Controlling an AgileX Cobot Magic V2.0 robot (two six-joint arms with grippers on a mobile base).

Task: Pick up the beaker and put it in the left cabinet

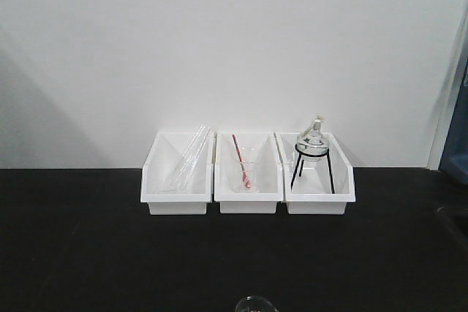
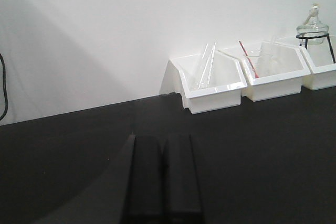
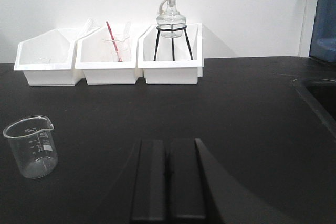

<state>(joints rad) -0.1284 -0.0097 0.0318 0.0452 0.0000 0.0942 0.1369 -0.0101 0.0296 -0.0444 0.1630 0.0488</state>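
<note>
The beaker [image 3: 31, 147], a small clear glass cylinder with a pouring lip and printed marks, stands upright on the black counter at the left of the right wrist view; only its rim [image 1: 254, 303] shows at the bottom edge of the front view. My right gripper [image 3: 168, 142] is shut and empty, to the right of the beaker and apart from it. My left gripper [image 2: 164, 137] is shut and empty over bare black counter. The left cabinet is out of view.
Three white bins stand against the white wall: left bin [image 1: 176, 180] with glass tubes, middle bin [image 1: 248, 180] with a beaker and red rod, right bin [image 1: 319, 180] with a glass flask on a black tripod. A sink edge [image 3: 315, 95] lies at the right.
</note>
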